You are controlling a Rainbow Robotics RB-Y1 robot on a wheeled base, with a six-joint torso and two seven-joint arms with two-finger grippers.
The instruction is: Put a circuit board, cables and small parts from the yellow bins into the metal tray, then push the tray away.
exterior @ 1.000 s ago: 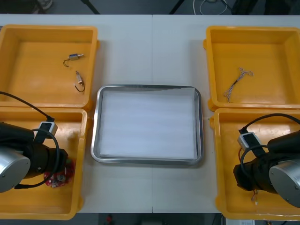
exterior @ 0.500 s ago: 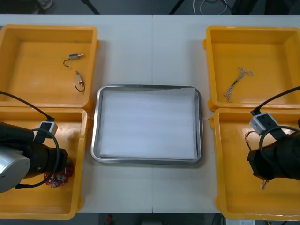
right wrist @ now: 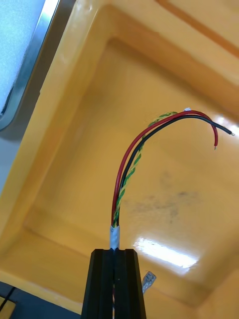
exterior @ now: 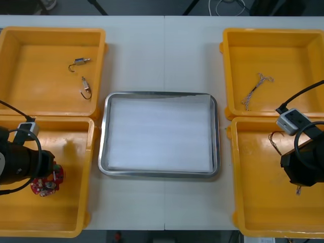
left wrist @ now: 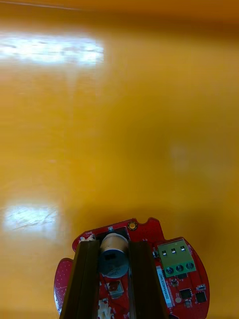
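left tool point(left wrist: 115, 249) is clamped on the round red circuit board point(left wrist: 149, 232), fingers either side of the little cylinder on it, down inside the near yellow plastic bin on the left point(exterior: 76, 212). right tool point(right wrist: 114, 253) is pinched tight on a bundle of red, black and green-yellow twisted cables point(right wrist: 130, 159) over the near right yellow bin point(exterior: 253, 202). the shiny metal tray with the white inside point(exterior: 104, 131) sits in the middle of the desk point(exterior: 164, 55) between the bins. two small metal parts point(exterior: 80, 62) lie in the far left bin point(exterior: 30, 86).

Table point(exterior: 164, 55) bears metal tray point(exterior: 160, 94) (white inside) between four yellow bins point(exterior: 40, 98)
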